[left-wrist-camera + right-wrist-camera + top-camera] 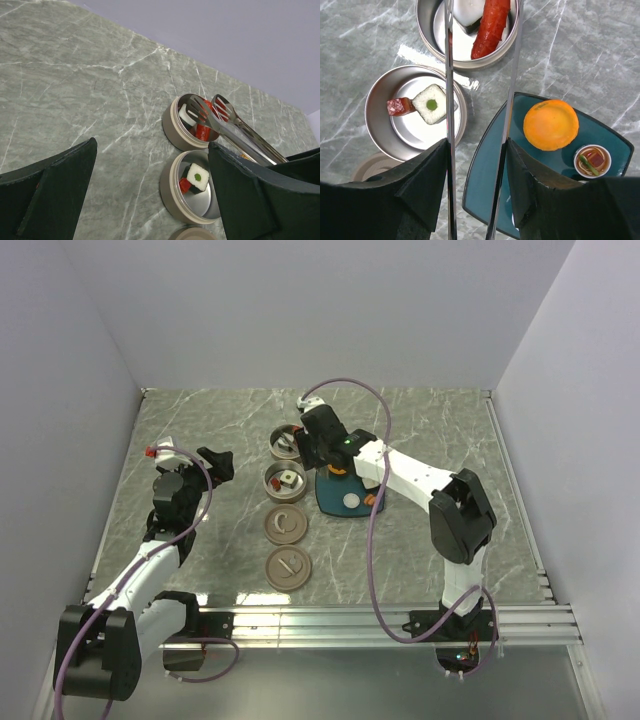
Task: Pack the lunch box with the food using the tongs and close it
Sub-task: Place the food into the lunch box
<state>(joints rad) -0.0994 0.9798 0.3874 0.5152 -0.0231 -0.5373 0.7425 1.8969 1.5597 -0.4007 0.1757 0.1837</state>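
**Item 1:** slim silvery metal tongs point(449, 75). Held by right gripper point(476, 155), black fingers pressing on both long arms, only partway in. Tong tips stand apart over the far round steel tin point(470, 64), one on either side of the red-orange sausage piece point(490, 25). The sausage lies in that tin beside a white piece point(469, 11). Can't tell whether the tips touch the sausage.

**Item 2:** near round steel tin point(372, 117), just beside the far one. Holds white cube w/ green dot point(431, 103) and small dark-red chunk point(399, 106).

**Item 3:** square teal plate point(592, 127), just right of the tins. Carries orange ball point(551, 124) and small round bowl-shaped piece w/ dark filling point(591, 161), neither packed yet.

**Item 4:** two round tan lids point(284, 526). On grey marbled table point(420, 440), nearer the arm bases, off the tins.

**Item 5:** left gripper point(217, 462). Spread wide, empty, well apart to the left of the tins.

**Handling note** (judgement only): step looks like setting the sausage down in the far tin.
- Ease finger pressure gently so the tips open w/o flicking the piece.
- Lift straight up till the tips clear the rim before swinging toward the plate.
- Keep both tong arms seated evenly btw the fingers so they don't twist.
- Next pick is prob. the orange ball. It's round and likely to roll, so close the tips slowly round its widest part.
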